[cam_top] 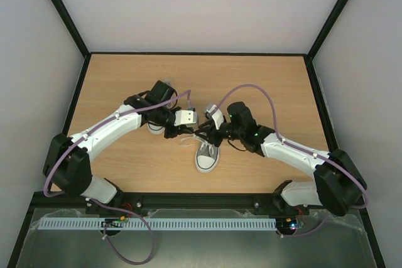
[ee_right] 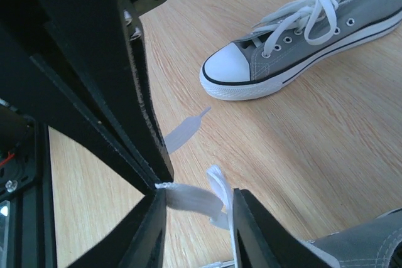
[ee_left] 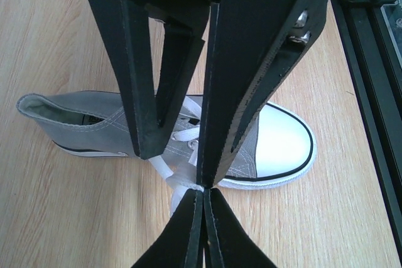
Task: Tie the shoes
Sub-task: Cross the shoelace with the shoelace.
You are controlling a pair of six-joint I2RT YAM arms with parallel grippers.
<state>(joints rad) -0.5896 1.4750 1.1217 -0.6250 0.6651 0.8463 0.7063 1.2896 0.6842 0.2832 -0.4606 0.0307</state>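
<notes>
One grey sneaker (cam_top: 206,155) lies mid-table, its white toe cap toward the arm bases. It also shows in the left wrist view (ee_left: 282,142) and at the corner of the right wrist view (ee_right: 370,243). My left gripper (cam_top: 188,132) (ee_left: 202,187) is shut on its white lace (ee_left: 164,169) just beside the shoe. My right gripper (cam_top: 207,131) (ee_right: 198,211) is open, tip to tip with the left one, and a strip of the lace (ee_right: 188,196) lies between its fingers. The second sneaker (ee_right: 314,42), with its laces bunched on top, lies mostly under the left arm (cam_top: 155,128).
A loose lace end (ee_right: 185,131) sticks out in the air above the wooden table (cam_top: 270,86). A black rail (ee_left: 370,61) runs along the table's near edge. Black frame posts and grey walls enclose the table's sides and back.
</notes>
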